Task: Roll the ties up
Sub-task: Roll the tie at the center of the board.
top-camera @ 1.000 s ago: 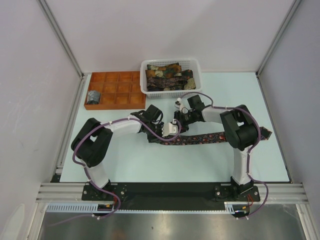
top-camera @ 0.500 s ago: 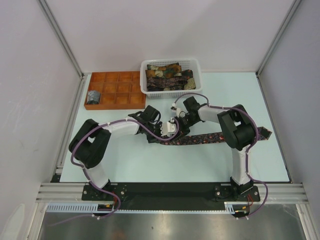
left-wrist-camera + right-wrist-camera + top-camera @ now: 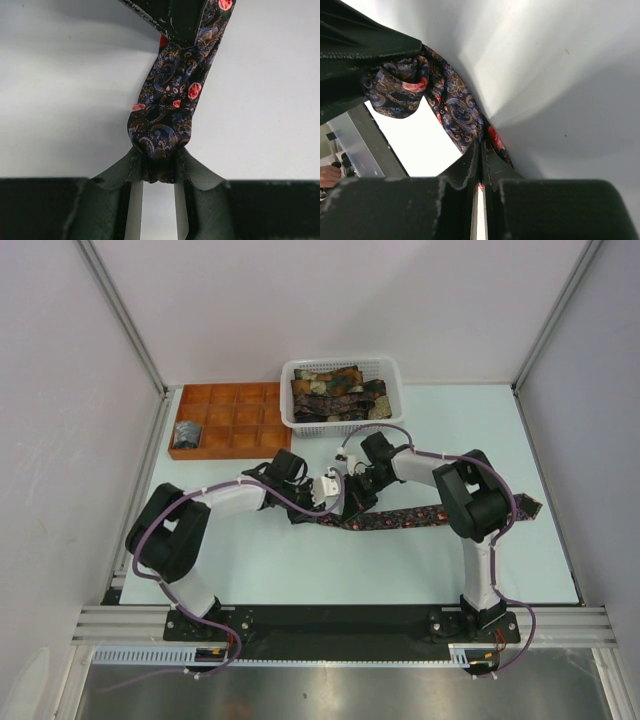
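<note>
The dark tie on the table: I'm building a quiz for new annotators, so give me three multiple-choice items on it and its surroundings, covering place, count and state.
1. Where is the orange tray?
A. left of the white basket
B. right of it
C. inside it

2. How many rolled ties sit in the tray?
A. none
B. one
C. four

3. What are the right gripper fingers doing?
A. spread wide over bare table
B. shut on the dark tie
C. holding the basket

Answers: A, they stand side by side in the top view; B, one dark bundle in a left compartment; B, fabric is pinched in the right wrist view.
</note>
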Controlling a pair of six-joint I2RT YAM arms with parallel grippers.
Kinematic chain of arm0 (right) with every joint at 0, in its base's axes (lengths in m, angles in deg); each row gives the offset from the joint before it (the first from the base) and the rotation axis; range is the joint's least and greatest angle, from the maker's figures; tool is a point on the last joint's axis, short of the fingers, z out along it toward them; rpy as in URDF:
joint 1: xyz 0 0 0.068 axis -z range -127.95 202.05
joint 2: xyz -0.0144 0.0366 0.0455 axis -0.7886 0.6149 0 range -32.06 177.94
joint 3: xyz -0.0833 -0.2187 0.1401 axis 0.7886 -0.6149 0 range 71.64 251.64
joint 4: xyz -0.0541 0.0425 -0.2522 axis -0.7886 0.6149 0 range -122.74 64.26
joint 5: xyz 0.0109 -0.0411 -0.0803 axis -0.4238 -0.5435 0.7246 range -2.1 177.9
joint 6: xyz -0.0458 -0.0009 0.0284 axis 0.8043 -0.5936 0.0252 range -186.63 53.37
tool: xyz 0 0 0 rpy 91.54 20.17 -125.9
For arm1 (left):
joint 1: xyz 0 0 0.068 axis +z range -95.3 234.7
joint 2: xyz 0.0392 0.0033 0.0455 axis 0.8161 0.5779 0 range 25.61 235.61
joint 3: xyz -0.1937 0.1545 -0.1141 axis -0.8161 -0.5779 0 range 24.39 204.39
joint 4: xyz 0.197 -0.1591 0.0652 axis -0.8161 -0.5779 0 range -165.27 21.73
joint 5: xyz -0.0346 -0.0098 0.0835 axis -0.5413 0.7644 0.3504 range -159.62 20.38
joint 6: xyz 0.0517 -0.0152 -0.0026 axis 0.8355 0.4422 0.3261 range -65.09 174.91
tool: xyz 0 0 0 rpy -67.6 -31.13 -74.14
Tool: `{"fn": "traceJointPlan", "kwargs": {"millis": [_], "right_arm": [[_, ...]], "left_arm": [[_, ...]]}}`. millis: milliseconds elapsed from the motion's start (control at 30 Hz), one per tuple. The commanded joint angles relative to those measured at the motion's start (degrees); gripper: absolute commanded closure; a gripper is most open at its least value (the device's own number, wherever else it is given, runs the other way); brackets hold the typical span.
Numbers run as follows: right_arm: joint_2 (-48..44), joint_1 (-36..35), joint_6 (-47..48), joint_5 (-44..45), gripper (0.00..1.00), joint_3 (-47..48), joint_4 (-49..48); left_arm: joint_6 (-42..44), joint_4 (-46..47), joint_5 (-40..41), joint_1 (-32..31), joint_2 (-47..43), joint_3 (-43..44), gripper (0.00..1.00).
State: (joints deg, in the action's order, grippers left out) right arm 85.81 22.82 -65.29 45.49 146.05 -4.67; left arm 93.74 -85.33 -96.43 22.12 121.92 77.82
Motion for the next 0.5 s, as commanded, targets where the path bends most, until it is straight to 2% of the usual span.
{"fn": "traceJointPlan", "kwargs": {"millis": [0, 133, 233, 333, 367, 467], "right_arm": [[3.51, -1.00, 4.72, 10.07, 0.95, -0.85, 2.25], [3.86, -1.09, 5.25, 9.72, 0.94, -0.23, 2.60], [3.34, -0.65, 5.60, 7.27, 0.85, 1.26, 3.39], [1.58, 0.84, 4.37, 3.75, 0.68, 2.93, 4.18], [0.36, 1.37, 4.02, 2.35, 0.60, 3.19, 5.05], [-1.75, 4.53, 3.93, 0.15, 0.52, 3.99, 8.47]], "left_arm": [[3.61, -2.98, 0.70, 2.78, -0.87, 0.97, 0.84], [12.74, -9.03, 3.50, 2.78, 2.20, 3.87, 0.85], [15.48, -12.20, 5.53, 2.70, 4.58, 5.54, 0.86], [16.98, -13.61, 5.62, 2.26, 5.11, 5.55, 0.86], [17.24, -13.79, 5.80, 2.08, 5.29, 5.37, 0.86], [17.07, -13.79, 5.80, 1.99, 5.55, 5.11, 0.86]]}}
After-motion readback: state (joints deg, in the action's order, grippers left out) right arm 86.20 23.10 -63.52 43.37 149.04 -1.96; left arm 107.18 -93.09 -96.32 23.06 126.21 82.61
